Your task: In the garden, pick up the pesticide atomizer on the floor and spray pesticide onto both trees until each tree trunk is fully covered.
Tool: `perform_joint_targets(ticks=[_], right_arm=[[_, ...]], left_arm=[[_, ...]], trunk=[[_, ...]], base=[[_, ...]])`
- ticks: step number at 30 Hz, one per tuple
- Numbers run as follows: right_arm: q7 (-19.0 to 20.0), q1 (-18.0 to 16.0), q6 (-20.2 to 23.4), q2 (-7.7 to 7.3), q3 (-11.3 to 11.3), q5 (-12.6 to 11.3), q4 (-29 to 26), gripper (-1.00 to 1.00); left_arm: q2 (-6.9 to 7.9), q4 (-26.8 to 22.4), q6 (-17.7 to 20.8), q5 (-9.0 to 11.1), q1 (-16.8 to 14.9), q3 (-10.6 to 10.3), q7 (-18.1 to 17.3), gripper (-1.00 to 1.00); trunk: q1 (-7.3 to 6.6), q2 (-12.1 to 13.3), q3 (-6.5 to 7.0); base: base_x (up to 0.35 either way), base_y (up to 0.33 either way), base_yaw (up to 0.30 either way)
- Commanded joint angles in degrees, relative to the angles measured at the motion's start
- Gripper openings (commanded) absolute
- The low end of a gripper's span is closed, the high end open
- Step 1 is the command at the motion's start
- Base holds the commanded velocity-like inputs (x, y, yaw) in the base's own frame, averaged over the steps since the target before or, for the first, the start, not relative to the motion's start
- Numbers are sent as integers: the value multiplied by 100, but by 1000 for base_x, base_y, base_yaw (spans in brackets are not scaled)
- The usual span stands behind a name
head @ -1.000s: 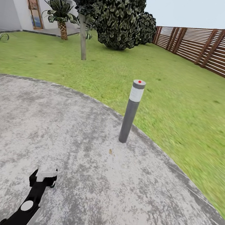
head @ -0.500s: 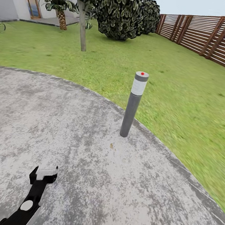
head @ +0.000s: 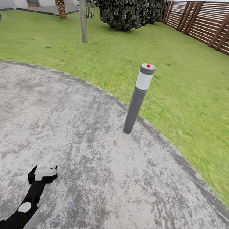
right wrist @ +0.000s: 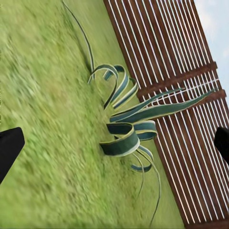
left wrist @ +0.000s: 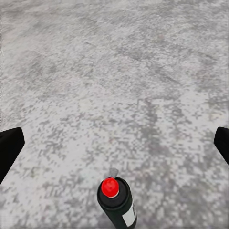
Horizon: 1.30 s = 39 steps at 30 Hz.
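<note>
Since earlier frame, head view tilted downward; lamp post [head: 137, 98] shifted upward. Pesticide atomizer [left wrist: 117, 200] seen upright on floor [left wrist: 114, 86], just below left pincer [head: 43, 172], fingers spread. Right pincer [right wrist: 114, 143] also released, aimed at grass.

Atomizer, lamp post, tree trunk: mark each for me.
Atomizer [left wrist: 117, 200]: left wrist view, on its dark body below the red spot.
Lamp post [head: 135, 108]: head view, on the grey shaft.
Tree trunk [head: 83, 16]: head view, on the bare bark.

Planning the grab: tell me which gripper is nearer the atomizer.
Left. The left gripper hangs open right above the atomizer on the patio; the right gripper faces grass and fence.
</note>
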Motion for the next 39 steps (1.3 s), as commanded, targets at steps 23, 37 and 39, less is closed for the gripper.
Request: perform_joint_targets(ticks=[23,37,39], right_arm=[[-16,-3,-53,-40,-79,-14,-2,100],[-21,-2,-64,-46,-89,-19,-12,100],[-21,-2,-64,-48,-90,-18,-13,100]], left_arm=[[48,-210,-15,-25,-2,-6,33,100],[48,-220,-15,-25,-2,-6,33,100],[48,-220,-15,-25,-2,-6,33,100]], trunk=[[58,-32,-514],[94,-51,-824],[99,-54,-868]], base=[[0,0,0],[0,0,0],[0,0,0]])
